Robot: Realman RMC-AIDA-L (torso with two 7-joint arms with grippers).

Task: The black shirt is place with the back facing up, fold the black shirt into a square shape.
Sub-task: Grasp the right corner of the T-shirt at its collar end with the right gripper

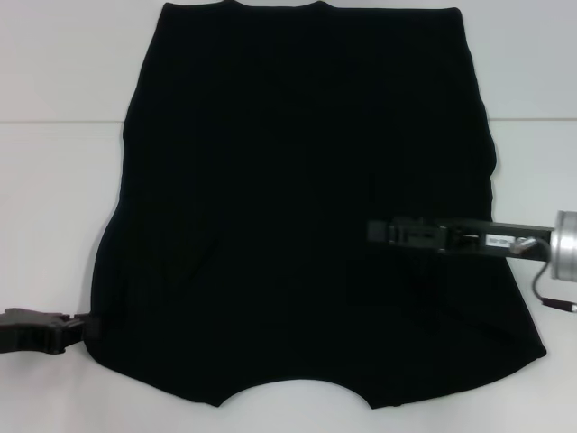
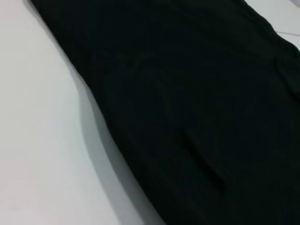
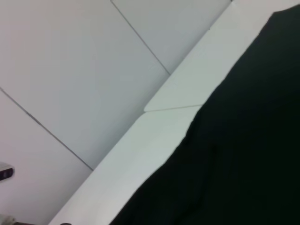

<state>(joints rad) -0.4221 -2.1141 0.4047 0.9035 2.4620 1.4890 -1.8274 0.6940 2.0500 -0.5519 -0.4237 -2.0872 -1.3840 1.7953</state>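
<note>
Over the black shirt (image 1: 297,207) hangs the right gripper (image 1: 371,231); the left gripper (image 1: 86,327) touches its near corner. Whether either's fingers are apart, I cannot tell. Both should pinch the edge cleanly and carry it level.

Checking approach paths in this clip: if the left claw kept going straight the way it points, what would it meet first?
The left claw sits low at the table's left edge, pointing right at the near left corner of the black shirt. It would meet that shirt edge almost at once; it may be touching already, since height is unclear.
</note>
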